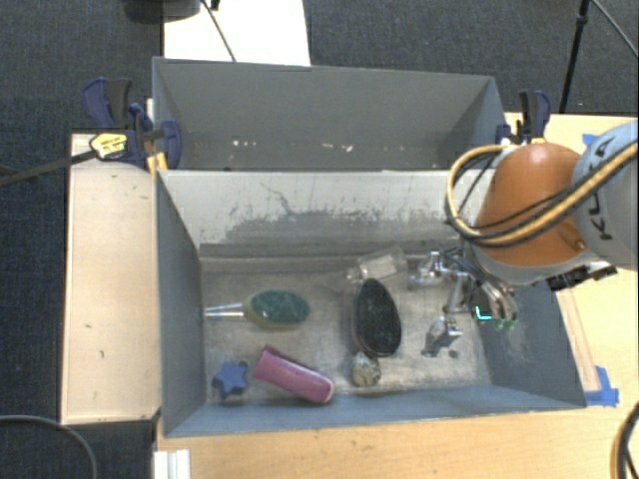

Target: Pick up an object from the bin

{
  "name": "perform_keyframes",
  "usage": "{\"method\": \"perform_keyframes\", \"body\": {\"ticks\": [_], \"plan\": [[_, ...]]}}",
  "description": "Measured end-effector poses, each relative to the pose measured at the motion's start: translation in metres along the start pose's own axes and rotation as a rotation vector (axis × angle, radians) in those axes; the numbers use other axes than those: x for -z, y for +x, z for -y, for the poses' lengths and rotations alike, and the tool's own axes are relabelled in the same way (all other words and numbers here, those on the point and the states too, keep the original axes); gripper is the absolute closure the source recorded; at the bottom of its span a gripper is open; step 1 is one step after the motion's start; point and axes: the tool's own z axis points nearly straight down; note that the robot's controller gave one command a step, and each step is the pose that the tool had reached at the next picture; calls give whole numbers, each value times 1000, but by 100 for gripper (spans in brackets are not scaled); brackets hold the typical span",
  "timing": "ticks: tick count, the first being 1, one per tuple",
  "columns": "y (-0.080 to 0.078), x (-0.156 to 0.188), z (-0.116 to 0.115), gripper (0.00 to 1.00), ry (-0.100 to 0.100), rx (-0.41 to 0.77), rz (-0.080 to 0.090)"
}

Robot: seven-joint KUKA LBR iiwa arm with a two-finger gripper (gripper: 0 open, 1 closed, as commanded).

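Observation:
My gripper [440,341] hangs low over the right part of the bin floor, its metal fingers pointing down with nothing visible between them. Just to its left lies a black oval brush [376,317], a short gap away. A small greenish-yellow lump [366,370] sits below that brush, near the front wall. A clear plastic piece [379,265] lies by the back wall, up and left of the gripper.
Further left lie a green oval brush with a pale handle [268,308], a pink cylinder [293,376] and a small blue star-shaped piece [230,378]. The arm with its orange cover and cables reaches in over the right wall.

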Motion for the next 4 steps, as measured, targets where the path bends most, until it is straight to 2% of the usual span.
{"method": "perform_keyframes", "body": {"ticks": [1, 2, 3, 4], "plan": [[-21, -58, -37, 0, 0, -177, 12], [3, -58, -91, 0, -2, -168, 18], [-42, -10, -153, 0, 1, -392, 17], [-38, -59, -166, 0, -1, -523, 14]]}}
